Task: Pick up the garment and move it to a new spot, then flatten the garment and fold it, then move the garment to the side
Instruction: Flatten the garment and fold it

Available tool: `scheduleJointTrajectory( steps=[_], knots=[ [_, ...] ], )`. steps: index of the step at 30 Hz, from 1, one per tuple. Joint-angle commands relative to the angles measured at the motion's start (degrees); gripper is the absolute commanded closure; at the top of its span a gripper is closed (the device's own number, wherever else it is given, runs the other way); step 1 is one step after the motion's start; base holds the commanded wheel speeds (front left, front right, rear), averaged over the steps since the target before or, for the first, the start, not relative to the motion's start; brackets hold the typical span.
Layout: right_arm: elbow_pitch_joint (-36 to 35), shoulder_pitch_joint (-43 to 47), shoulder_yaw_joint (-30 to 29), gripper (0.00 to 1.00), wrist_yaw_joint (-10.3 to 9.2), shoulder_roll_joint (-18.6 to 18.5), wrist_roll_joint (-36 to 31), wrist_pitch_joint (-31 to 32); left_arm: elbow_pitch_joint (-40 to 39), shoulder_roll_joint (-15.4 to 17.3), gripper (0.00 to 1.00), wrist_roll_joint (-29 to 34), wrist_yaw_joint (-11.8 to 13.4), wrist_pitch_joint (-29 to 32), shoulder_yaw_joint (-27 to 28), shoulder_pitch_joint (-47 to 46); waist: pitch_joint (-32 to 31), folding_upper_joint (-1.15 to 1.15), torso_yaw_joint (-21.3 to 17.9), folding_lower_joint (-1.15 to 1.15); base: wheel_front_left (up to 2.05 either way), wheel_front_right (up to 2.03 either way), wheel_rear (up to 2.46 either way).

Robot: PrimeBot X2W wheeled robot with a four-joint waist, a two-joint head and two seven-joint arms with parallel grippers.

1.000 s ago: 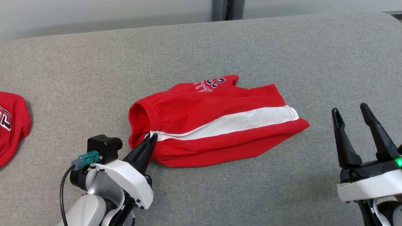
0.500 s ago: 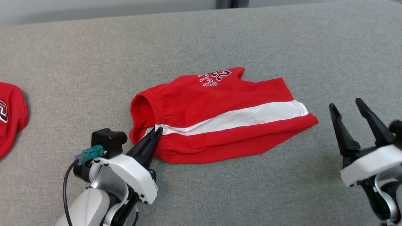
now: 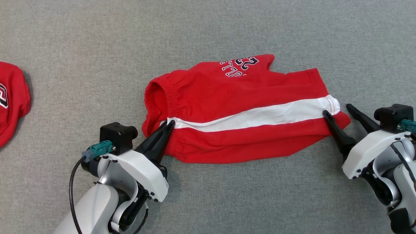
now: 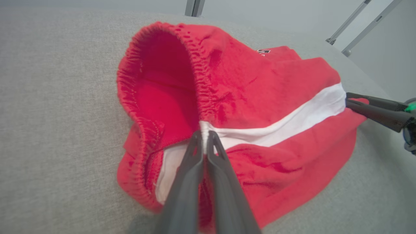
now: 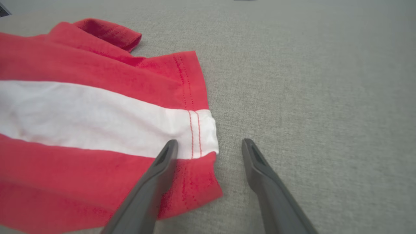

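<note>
Well, nearest me, at 7 o'clock of the shorts point(image 3: 234, 97), my left gripper point(image 3: 169, 123) is pressed together on the waistband point(image 3: 162, 94), right where the white stripe point(image 3: 260, 115) begins. The left wrist view shows cloth nipped between the tips.

At 4 o'clock my right gripper point(image 3: 337, 110) is spread wide and low at the hem point(image 5: 195, 130). One finger lies over the red cloth just below the stripe, the other over bare cushion point(image 3: 227, 195) just past the edge. It pinches nothing yet.

Beyond my hands the shorts lie on their side in the middle of the grey cushion, with the waist opening at 9 o'clock and the leg hems at 3. The print point(image 3: 239, 66) sits on the far edge at 12. Well apart at 9 o'clock, a second red garment point(image 3: 13, 97) lies at the view's edge.

I judge this to be the first step, the pick-up, with one end secured and the other only straddled. Next I should close the right fingers on the hem, catching both layers if I can. Then both hands should rise together, so the cloth hangs taut between them for the carry. If the upper finger only skims the top layer, the hem may slip or bunch.
</note>
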Motion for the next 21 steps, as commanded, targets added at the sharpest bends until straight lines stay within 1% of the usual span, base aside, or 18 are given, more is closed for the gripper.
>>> scheduleJointTrajectory(
  steps=[1,2,3,6,9,15,21],
  knots=[
    [0.7,-0.9,0.4,0.4,0.0,-0.4,0.7,-0.5,0.2,0.1,1.0,0.5,-0.4,-0.4,0.1,-1.1,0.2,0.0,0.2,0.0,0.0,0.0,0.0],
    [1.4,-1.5,1.2,0.63,-0.01,-0.7,1.2,-0.6,0.2,0.1,1.0,0.5,-0.4,-0.5,0.0,-1.2,0.3,0.0,0.2,0.0,0.0,0.0,0.0],
    [2.0,-1.9,2.0,1.0,-0.01,-1.0,1.7,-0.7,0.3,0.1,1.0,0.5,-0.4,-0.6,0.0,-1.2,0.4,0.0,0.3,0.0,0.0,0.0,0.0],
    [2.8,-3.0,3.4,1.0,-0.01,-1.6,3.0,-1.8,0.3,0.2,1.0,0.6,-0.5,-0.9,0.0,-1.5,0.6,0.0,0.4,0.0,0.0,0.0,0.0],
    [1.7,-4.2,2.3,1.0,-0.01,-2.1,2.8,-5.8,-1.3,0.7,1.0,1.1,-0.2,-2.0,0.6,-2.1,0.2,0.0,0.2,0.0,0.0,0.0,0.0],
    [-3.2,-4.0,-3.7,1.0,-0.01,-0.2,-0.2,-11.6,-6.4,3.1,1.0,3.0,1.2,-2.2,2.2,-3.7,-2.0,0.0,-0.5,0.0,0.0,0.0,0.0],
    [-12.6,-4.4,-10.1,1.0,-0.01,3.0,-3.7,-13.9,-12.9,5.6,1.0,4.0,2.2,-1.4,4.7,-6.9,-4.8,0.0,-1.2,0.0,0.0,0.0,0.0]
  ],
)
